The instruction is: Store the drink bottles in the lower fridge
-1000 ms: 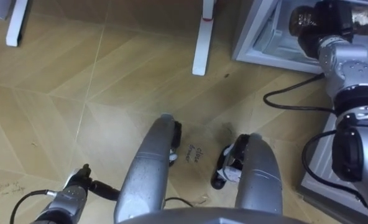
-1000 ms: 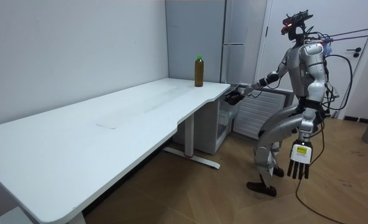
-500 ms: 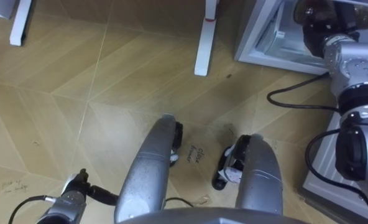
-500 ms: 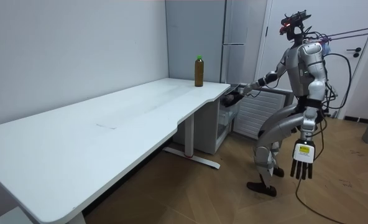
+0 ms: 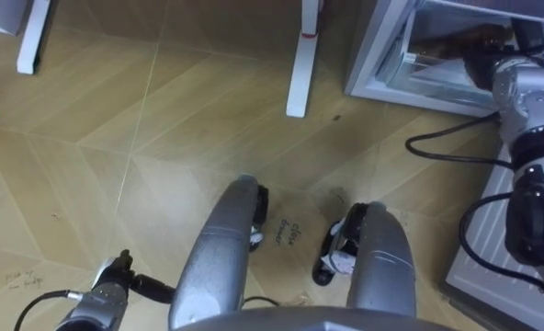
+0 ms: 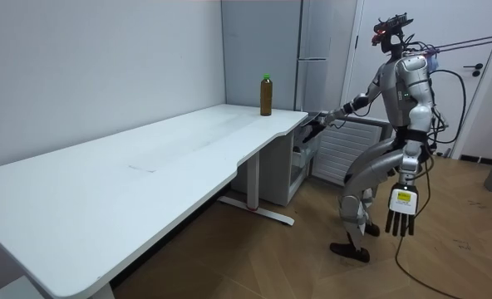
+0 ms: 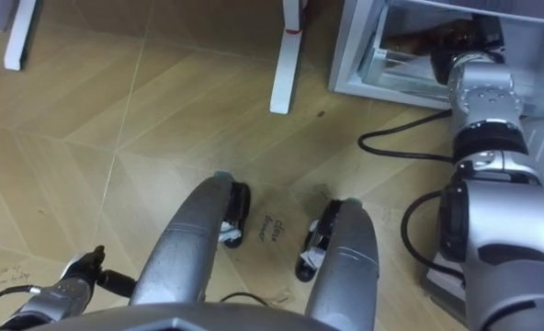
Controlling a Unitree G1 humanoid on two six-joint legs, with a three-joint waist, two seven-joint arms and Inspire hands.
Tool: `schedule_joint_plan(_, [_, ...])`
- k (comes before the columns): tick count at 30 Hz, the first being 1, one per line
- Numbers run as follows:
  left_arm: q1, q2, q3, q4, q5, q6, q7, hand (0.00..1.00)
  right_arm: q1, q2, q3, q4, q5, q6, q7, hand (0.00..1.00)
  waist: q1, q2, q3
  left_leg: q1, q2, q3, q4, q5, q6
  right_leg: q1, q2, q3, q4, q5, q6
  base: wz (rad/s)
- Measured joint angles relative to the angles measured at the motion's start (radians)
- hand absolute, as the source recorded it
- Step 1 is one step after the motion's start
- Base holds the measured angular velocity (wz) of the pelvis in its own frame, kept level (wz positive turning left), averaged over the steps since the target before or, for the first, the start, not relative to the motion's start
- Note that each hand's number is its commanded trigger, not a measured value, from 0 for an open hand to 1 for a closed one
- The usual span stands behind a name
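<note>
The robot stands on the wood floor (image 6: 296, 266) at the room view's right, knees bent, past the end of the white desk (image 6: 146, 166). Its right hand (image 6: 314, 129) is extended at desk height toward the fridge (image 6: 317, 41), just beyond the desk's corner. Its left hand (image 6: 400, 218) hangs beside the thigh, fingers straight and pointing down. One green-capped bottle (image 6: 265, 94) stands upright near the desk's far edge.

bottle (image 6: 266, 94) on desk (image 6: 146, 166); fridge (image 6: 317, 50) behind desk
</note>
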Motion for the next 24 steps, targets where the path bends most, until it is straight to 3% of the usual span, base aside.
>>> schedule_joint_plan(8, [0.022,0.000,0.001,-0.041,-0.009,-0.003,0.008,0.00,0.008,0.000,0.001,0.023,0.001,0.008,0.047,0.00,0.001,0.000,-0.0001,0.018,0.016,0.009,-0.027,0.000,0.002,0.022,0.009,-0.007,-0.044,0.016,-0.002,-0.05])
schedule_joint_plan(13, [0.023,0.001,-0.001,-0.050,-0.019,-0.007,0.009,0.00,0.043,0.000,0.008,0.024,-0.004,0.014,0.064,0.00,0.000,0.000,0.0000,0.062,0.015,0.012,-0.065,0.001,0.005,0.066,0.019,-0.006,-0.091,0.027,0.009,-0.01])
schedule_joint_plan(18, [0.024,0.001,-0.002,-0.047,-0.020,-0.010,0.007,0.00,0.083,0.000,0.017,0.026,-0.042,0.067,0.071,0.00,-0.012,-0.001,0.0006,0.141,0.022,0.026,-0.128,0.004,0.010,0.144,0.040,-0.001,-0.166,0.040,0.028,-0.05])
schedule_joint_plan(24, [0.019,0.001,0.010,-0.047,-0.017,-0.010,-0.001,0.00,0.090,0.001,0.039,0.071,-0.043,0.109,0.072,0.00,-0.023,0.000,0.0002,0.202,0.037,0.035,-0.166,0.005,0.011,0.217,0.055,-0.006,-0.238,0.057,0.035,-0.04])
